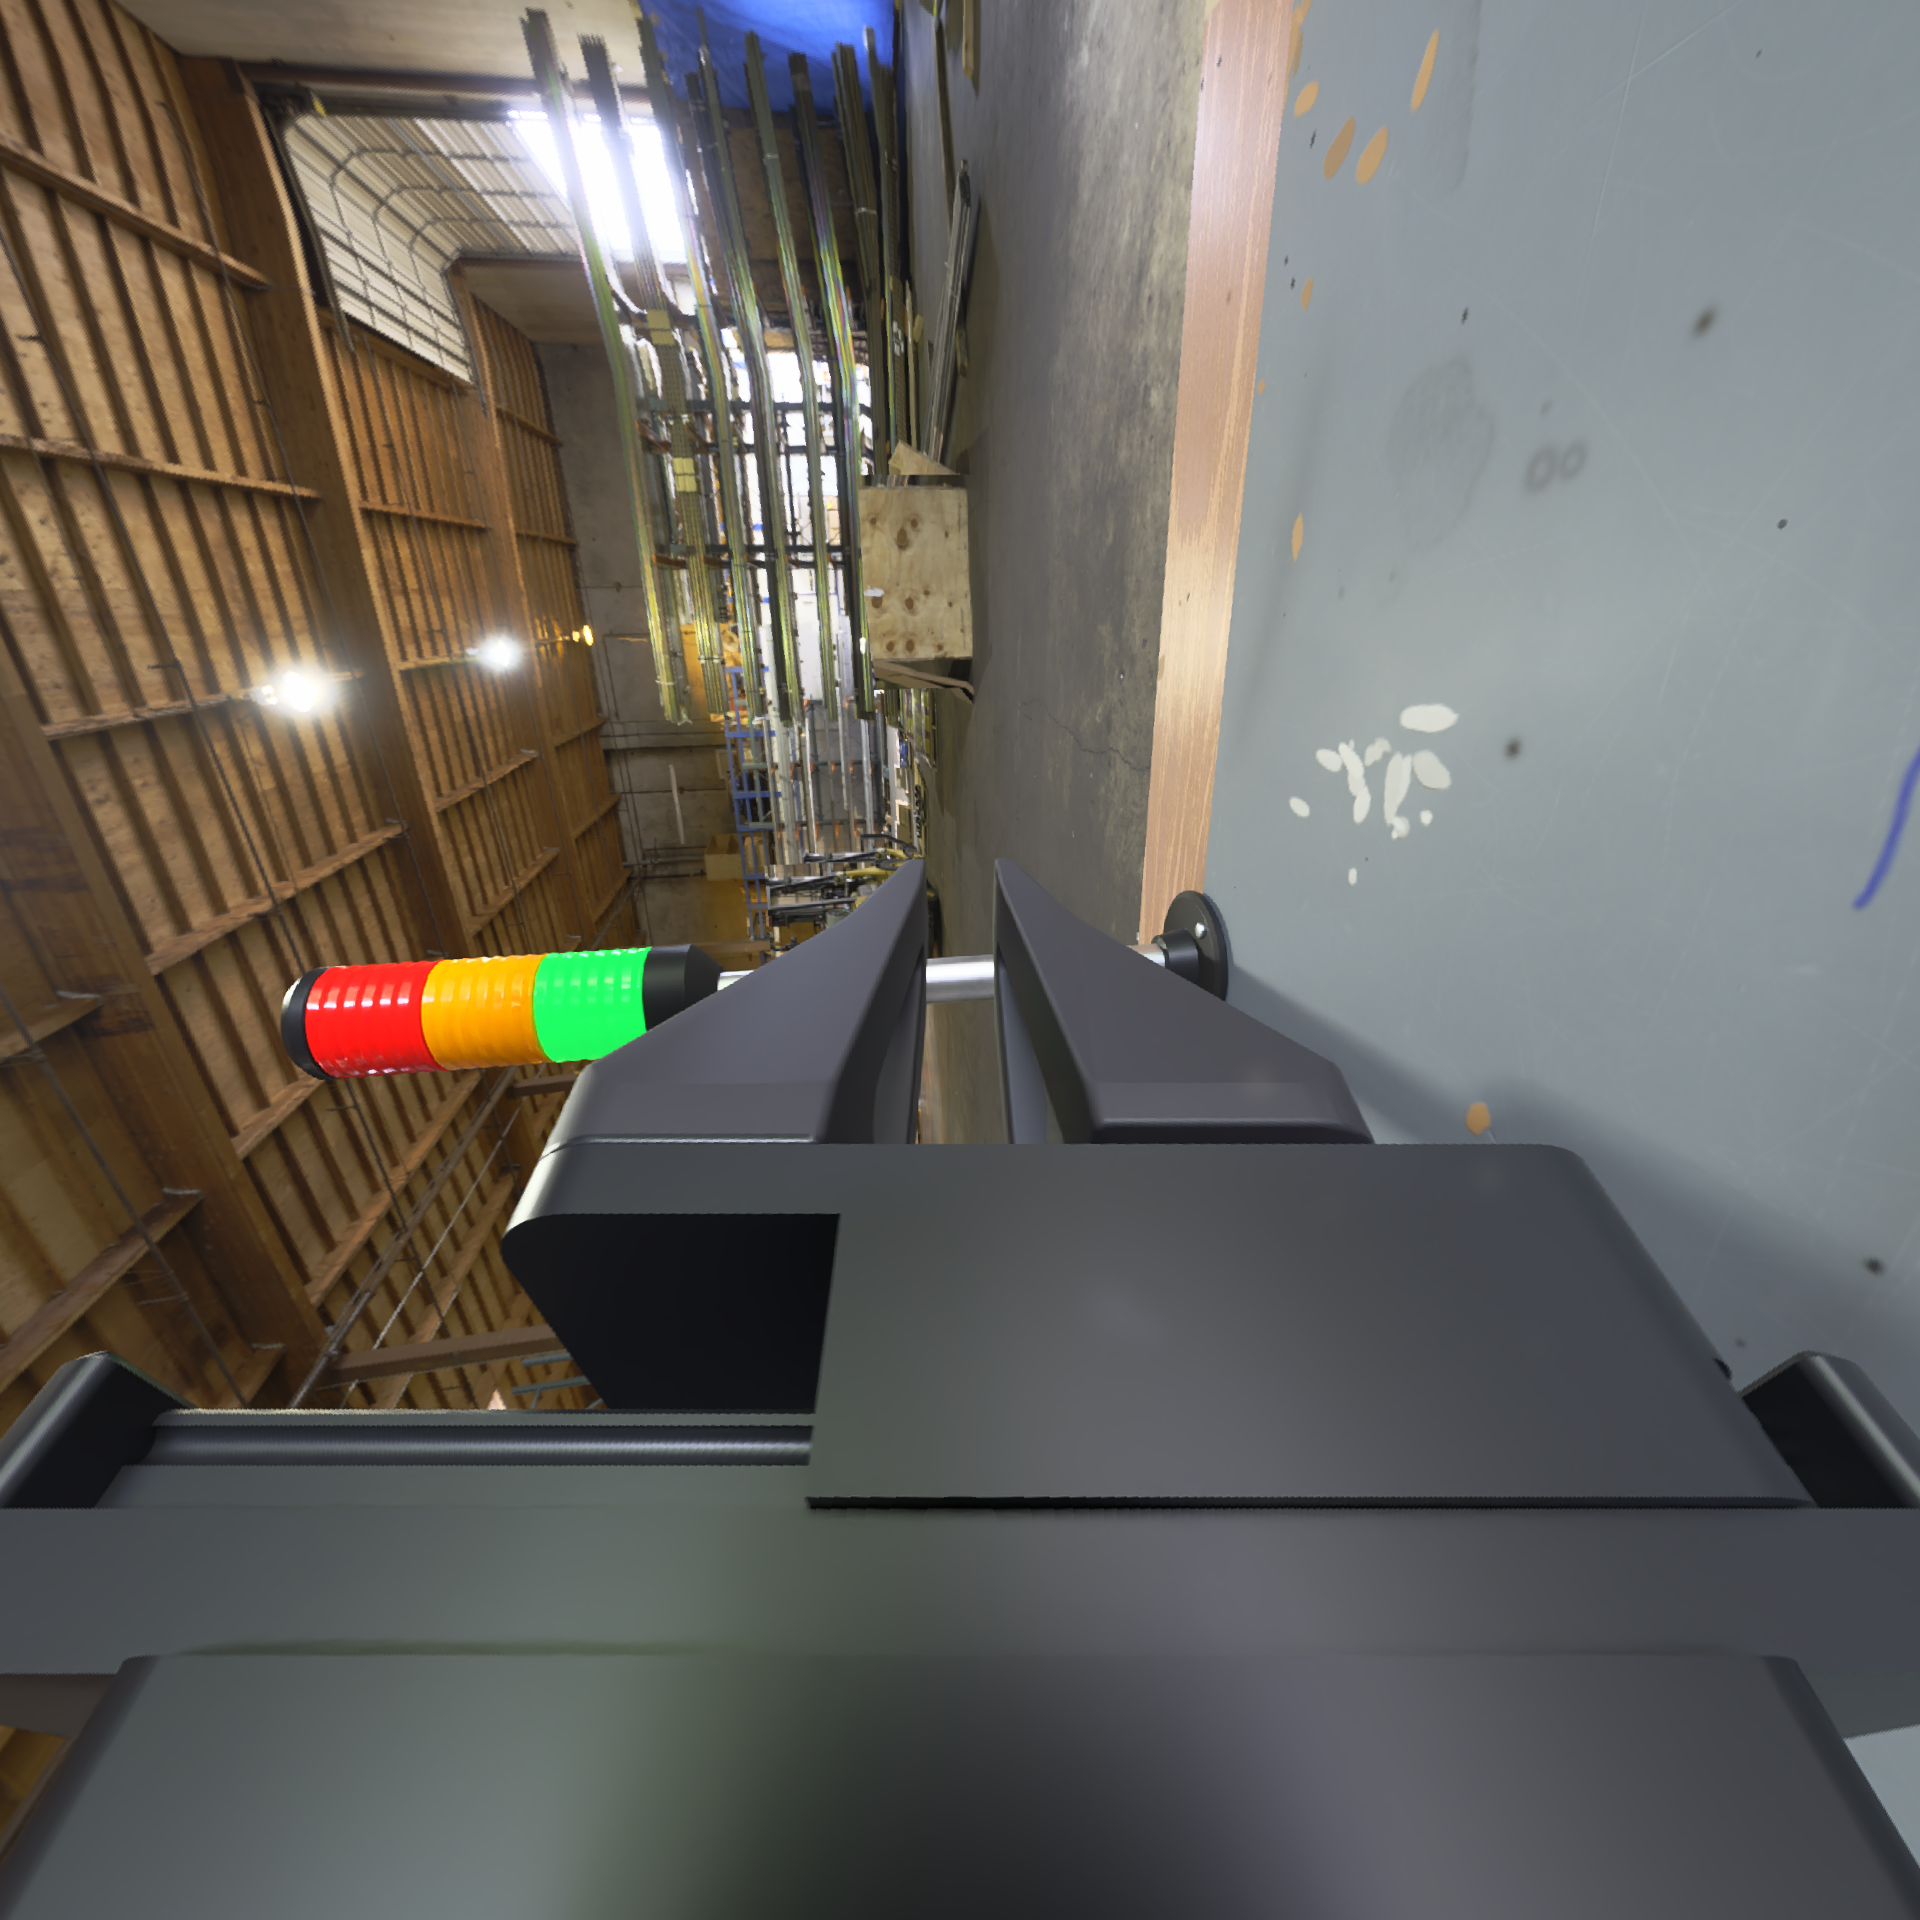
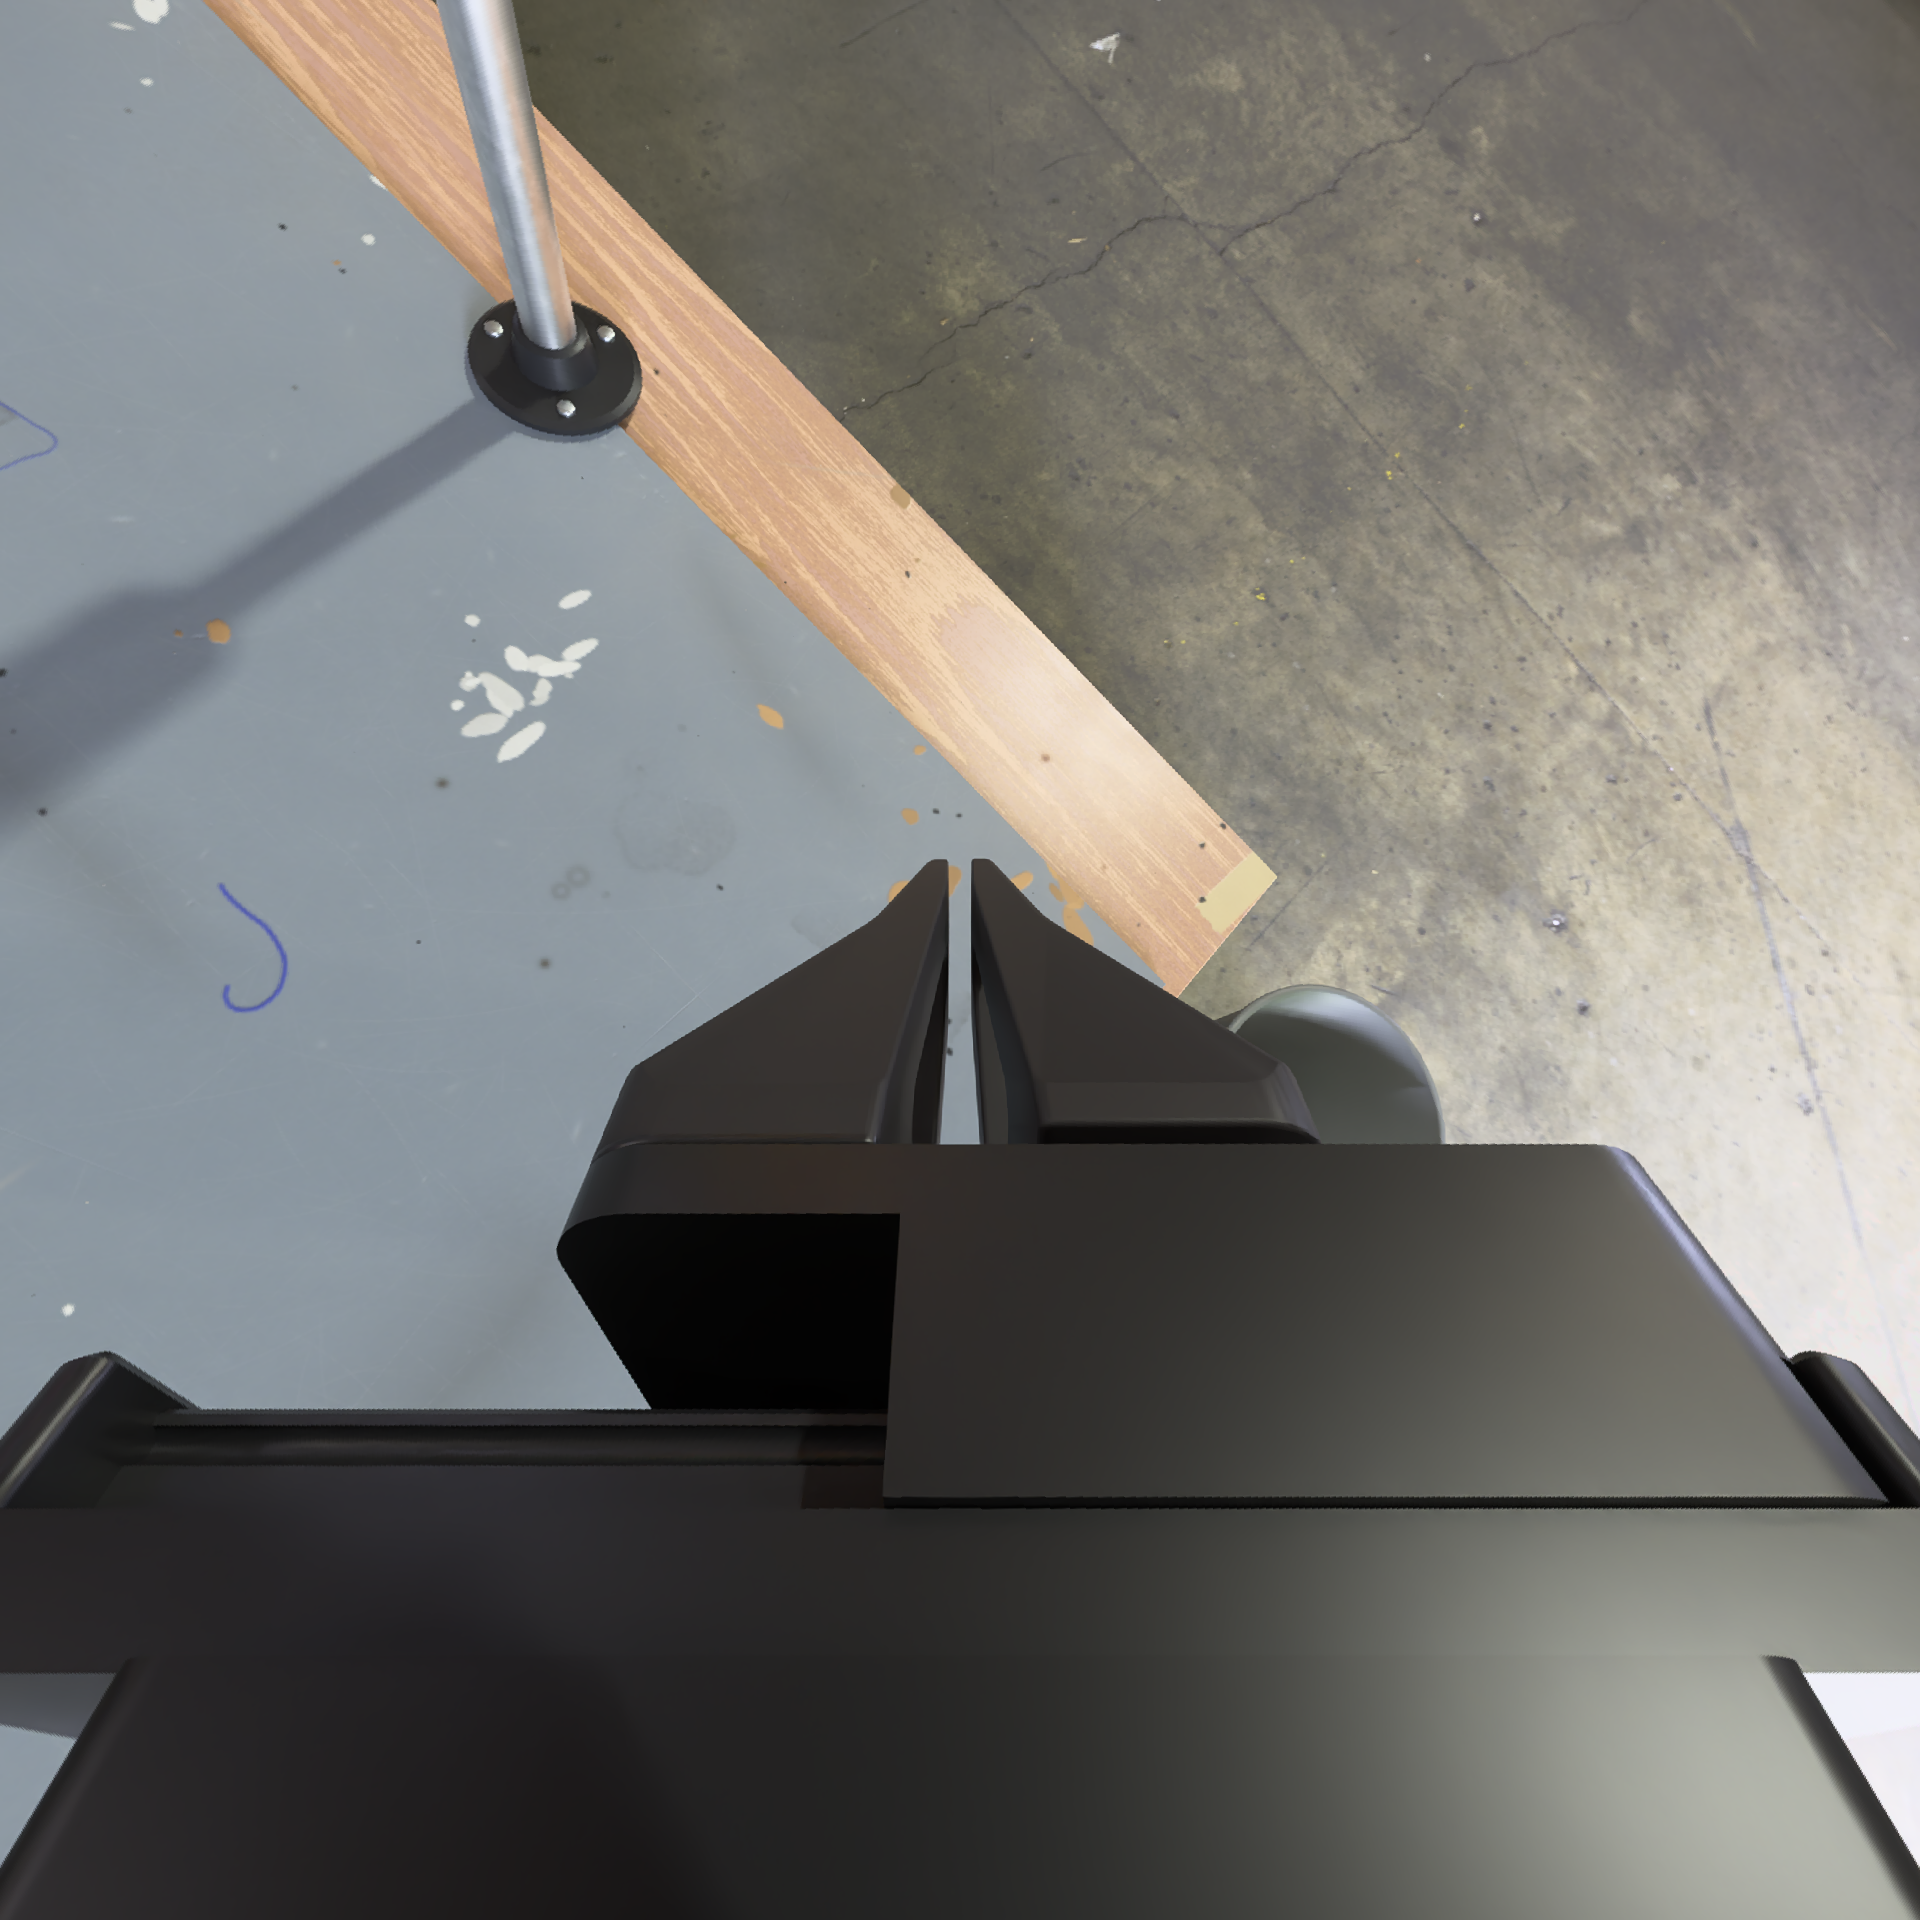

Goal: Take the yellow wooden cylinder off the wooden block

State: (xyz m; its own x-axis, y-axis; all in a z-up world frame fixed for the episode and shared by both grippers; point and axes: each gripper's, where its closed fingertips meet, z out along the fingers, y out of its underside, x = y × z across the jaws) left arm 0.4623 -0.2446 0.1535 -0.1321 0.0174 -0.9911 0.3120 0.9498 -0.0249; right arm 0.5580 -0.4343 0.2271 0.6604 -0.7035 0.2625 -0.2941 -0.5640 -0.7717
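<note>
Neither view shows the yellow wooden cylinder or the wooden block. My left gripper (image 1: 961,868) is empty, with its jaws a narrow gap apart. It points along the grey tabletop (image 1: 1558,623) towards the table's edge. My right gripper (image 2: 960,862) is shut and empty. It hangs above the grey tabletop (image 2: 312,1143) near the table's corner.
A signal tower with red, orange and green bands (image 1: 478,1013) stands on a metal pole (image 2: 514,177). Its black round base (image 2: 554,369) is bolted by the wooden table edge (image 2: 831,520). A grey round part (image 2: 1351,1060) sits below the corner, over the concrete floor (image 2: 1455,520).
</note>
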